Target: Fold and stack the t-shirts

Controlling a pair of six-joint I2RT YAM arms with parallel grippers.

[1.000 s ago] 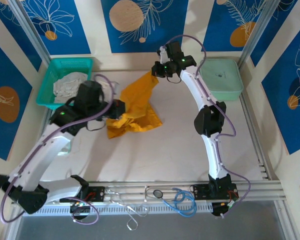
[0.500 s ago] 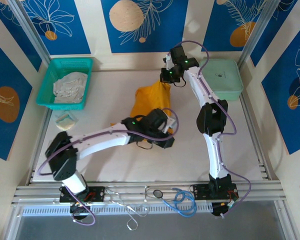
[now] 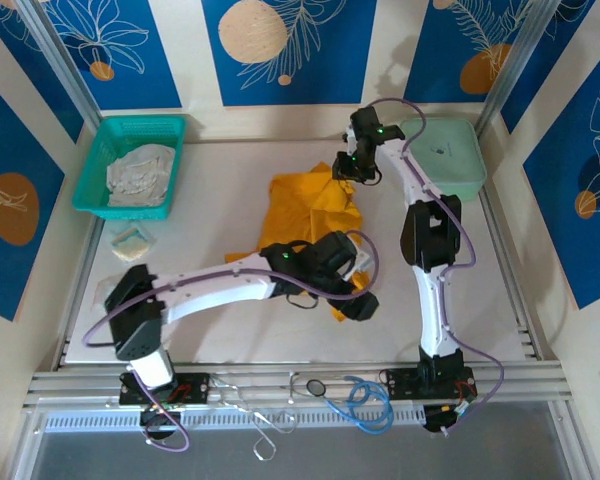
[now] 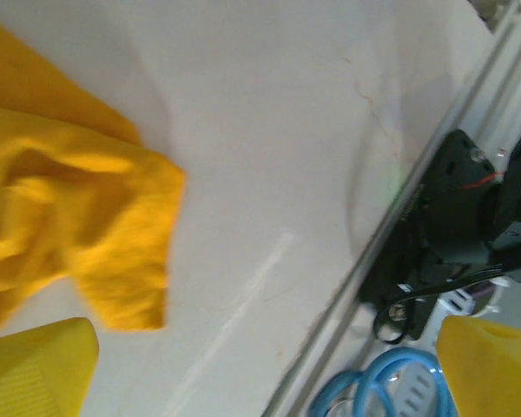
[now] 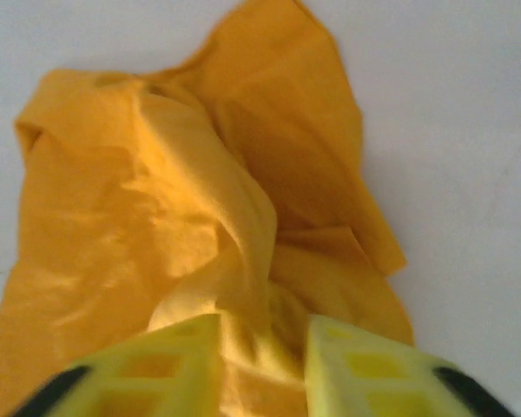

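Observation:
The mustard-orange t-shirt (image 3: 302,215) lies rumpled mid-table, stretched from far right toward the near middle. My left gripper (image 3: 362,304) hovers just past its near corner, open wide. In the left wrist view the left gripper (image 4: 265,334) has only bare table between its yellow fingers (image 4: 35,369), and the shirt corner (image 4: 113,252) lies off to the left. My right gripper (image 3: 343,167) sits at the shirt's far edge. In the right wrist view the right gripper (image 5: 262,326) has its jaws parted, with a loose fold of the shirt (image 5: 156,200) between them. A pale whitish-grey garment (image 3: 140,172) lies in the basket.
The teal mesh basket (image 3: 140,126) stands at the far left. A mint-green case (image 3: 442,155) sits at the far right, beside the right arm. A small pale pad (image 3: 132,241) lies near the left edge. Blue cable (image 4: 391,382) and the rail run along the near edge.
The left arm swept from the table's left across to the shirt's near right corner and opened wide. The right gripper shifted right with the far edge, and its jaws parted. The shirt is now stretched longer.

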